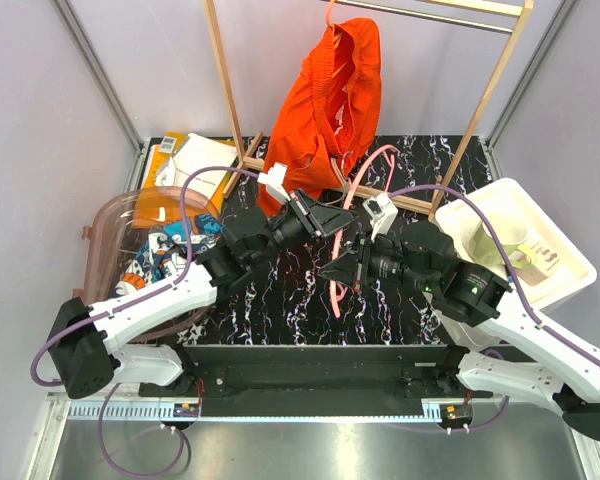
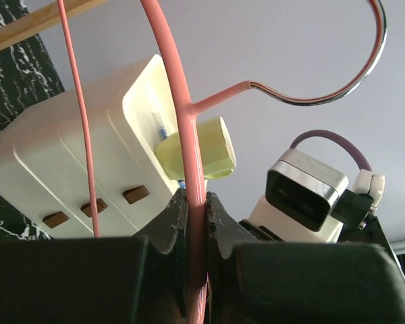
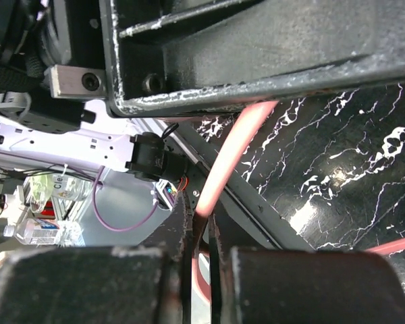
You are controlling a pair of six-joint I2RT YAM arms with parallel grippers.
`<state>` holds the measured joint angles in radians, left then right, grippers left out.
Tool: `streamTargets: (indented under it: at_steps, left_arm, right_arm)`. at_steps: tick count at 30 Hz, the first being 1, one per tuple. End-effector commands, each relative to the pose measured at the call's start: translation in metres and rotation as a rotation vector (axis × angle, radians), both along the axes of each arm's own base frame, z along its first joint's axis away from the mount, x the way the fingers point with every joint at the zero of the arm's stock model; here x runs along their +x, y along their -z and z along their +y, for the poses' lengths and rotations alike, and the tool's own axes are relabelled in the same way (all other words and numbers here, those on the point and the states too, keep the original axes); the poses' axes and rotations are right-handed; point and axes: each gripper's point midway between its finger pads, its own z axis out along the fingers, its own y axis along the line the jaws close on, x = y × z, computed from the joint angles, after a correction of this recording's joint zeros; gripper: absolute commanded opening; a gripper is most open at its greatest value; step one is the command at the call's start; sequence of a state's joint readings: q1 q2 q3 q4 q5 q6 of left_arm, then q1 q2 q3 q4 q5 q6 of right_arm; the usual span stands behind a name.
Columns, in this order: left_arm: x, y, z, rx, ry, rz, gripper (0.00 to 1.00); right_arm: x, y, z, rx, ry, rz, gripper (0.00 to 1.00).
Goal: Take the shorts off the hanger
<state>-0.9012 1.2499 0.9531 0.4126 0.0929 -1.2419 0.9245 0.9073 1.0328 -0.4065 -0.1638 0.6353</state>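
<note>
Bright orange on the shorts (image 1: 330, 100), above the far edge of the tabletop (image 1: 280, 300) — black, veined in white like marble. Pink on the hanger (image 2: 189, 135), chrome-silver at its hook, clamped between the black fingers of the left gripper (image 2: 196, 202) and the right gripper (image 3: 201, 229). Left of the tabletop, a busy blue, orange, white and black print on a second pair of shorts (image 1: 160, 255), inside a clear, pink-tinted bin (image 1: 105, 215). Right of the tabletop, a cream-white tub (image 1: 555, 235). Pale wood for the rack (image 1: 226, 80) — purple for the cables (image 2: 324, 133).
</note>
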Motion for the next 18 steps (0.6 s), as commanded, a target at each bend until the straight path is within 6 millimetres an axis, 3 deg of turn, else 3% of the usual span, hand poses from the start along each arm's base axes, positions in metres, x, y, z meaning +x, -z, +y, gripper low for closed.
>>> streamTargets:
  at_steps: [1, 3, 4, 8, 11, 12, 14, 15, 18]
  left_arm:
    - [0.001, -0.038, 0.017, -0.053, -0.071, -0.104, 0.05]
    - [-0.002, -0.036, 0.021, -0.016, -0.074, -0.132, 0.2]
    - [-0.004, -0.035, 0.023, 0.0, -0.073, -0.146, 0.34]
    - [-0.013, -0.031, 0.046, 0.07, -0.114, -0.21, 0.61]
    - [-0.018, -0.03, 0.072, 0.127, -0.183, -0.248, 0.67]
    - [-0.017, -0.028, 0.08, 0.148, -0.214, -0.25, 0.68]
    - [-0.025, -0.028, 0.1, 0.189, -0.241, -0.273, 0.71]
    - [-0.027, -0.029, 0.107, 0.2, -0.258, -0.279, 0.82]
    - [-0.04, -0.024, 0.131, 0.237, -0.28, -0.294, 0.83]
  right_arm:
    - [0.005, -0.005, -0.003, 0.038, 0.058, 0.001, 0.0]
    - [0.007, -0.008, -0.006, 0.048, 0.078, -0.003, 0.0]
    - [0.008, -0.012, -0.008, 0.056, 0.089, -0.014, 0.0]
    - [0.012, -0.02, -0.007, 0.021, 0.076, -0.06, 0.0]
    - [0.016, -0.033, 0.0, 0.02, 0.05, -0.091, 0.0]
    - [0.017, -0.048, 0.001, 0.037, 0.043, -0.114, 0.0]
    - [0.024, -0.052, 0.004, 0.014, 0.042, -0.127, 0.0]
    - [0.028, -0.067, 0.003, 0.035, 0.043, -0.144, 0.0]
    - [0.046, -0.079, 0.004, 0.053, 0.031, -0.134, 0.0]
